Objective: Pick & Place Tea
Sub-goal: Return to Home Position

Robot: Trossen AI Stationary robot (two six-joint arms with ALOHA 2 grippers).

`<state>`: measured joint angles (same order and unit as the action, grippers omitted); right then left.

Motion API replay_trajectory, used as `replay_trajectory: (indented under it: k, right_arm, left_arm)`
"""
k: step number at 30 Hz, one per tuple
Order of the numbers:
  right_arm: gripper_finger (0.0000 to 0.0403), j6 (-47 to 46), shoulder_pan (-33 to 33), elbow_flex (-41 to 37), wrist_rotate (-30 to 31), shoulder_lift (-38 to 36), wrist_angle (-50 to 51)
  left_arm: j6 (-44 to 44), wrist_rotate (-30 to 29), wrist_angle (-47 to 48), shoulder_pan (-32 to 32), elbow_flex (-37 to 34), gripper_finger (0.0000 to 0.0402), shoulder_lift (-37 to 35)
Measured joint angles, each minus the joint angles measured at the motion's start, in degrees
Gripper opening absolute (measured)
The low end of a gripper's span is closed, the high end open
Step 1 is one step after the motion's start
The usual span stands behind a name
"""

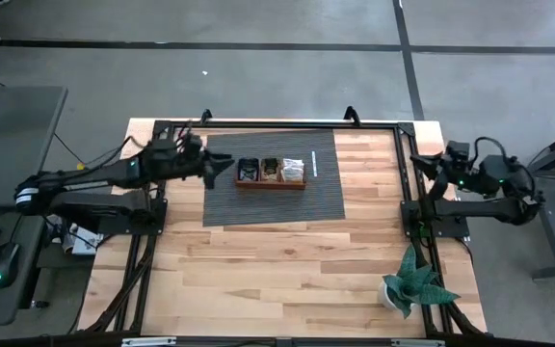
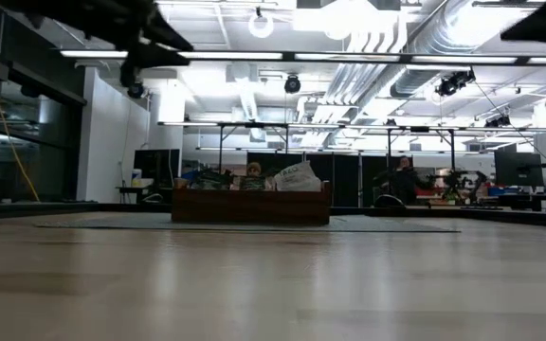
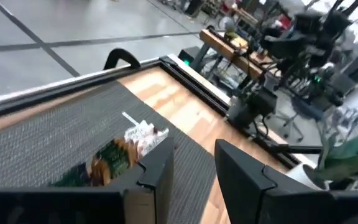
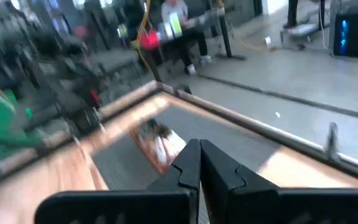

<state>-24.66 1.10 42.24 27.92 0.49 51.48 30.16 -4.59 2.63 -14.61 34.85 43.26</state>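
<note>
The left gripper (image 1: 218,170) hangs above the near edge of the dark grey woven mat (image 1: 258,207), its two dark fingers (image 3: 157,180) parted with a clear gap between them and nothing in it. Just ahead of its fingertips, on the mat, stands the brown three-compartment wooden tray (image 1: 271,184), and all the small flat square tea sachets (image 1: 270,170) in sight stand inside it: dark ones in the compartment nearest this gripper, brown and green ones in the middle, white ones in the farthest. A thin white strip (image 1: 313,162) lies on the mat just past the tray's far end. The right gripper (image 4: 198,152) waits at the opposite side of the light wooden table (image 1: 287,270), well apart from the tray, fingers pressed together and empty.
</note>
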Motion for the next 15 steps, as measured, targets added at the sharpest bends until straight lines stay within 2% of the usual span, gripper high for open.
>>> replay_trajectory:
  k: [2, 4, 8, 13, 15]
  right_arm:
    - [0.0002, -0.1, 0.0, -1.0, -0.4, 0.3, 0.3]
    - [0.0003, 0.9, 0.0, -4.2, -1.3, 0.5, -3.9]
    - [0.0002, 4.3, 0.0, -12.9, -2.8, -0.2, -18.9]
    - [0.0002, 5.5, 0.0, -24.9, -5.7, -0.1, -37.0]
    - [0.0001, 5.1, 0.0, -28.8, -6.4, -0.1, -41.0]
  left_arm:
    - [2.0, -2.9, 0.5, 1.8, -2.1, 0.0114, -3.6]
    - [3.6, -5.8, -0.3, 3.3, -3.7, 0.0114, -6.5]
    - [5.9, -11.1, -1.5, 6.1, -7.3, 0.0114, -10.9]
    - [8.1, -13.5, -12.9, 9.2, -14.3, 0.0114, -14.6]
    - [9.8, -14.6, -18.0, 10.3, -17.3, 0.0114, -15.3]
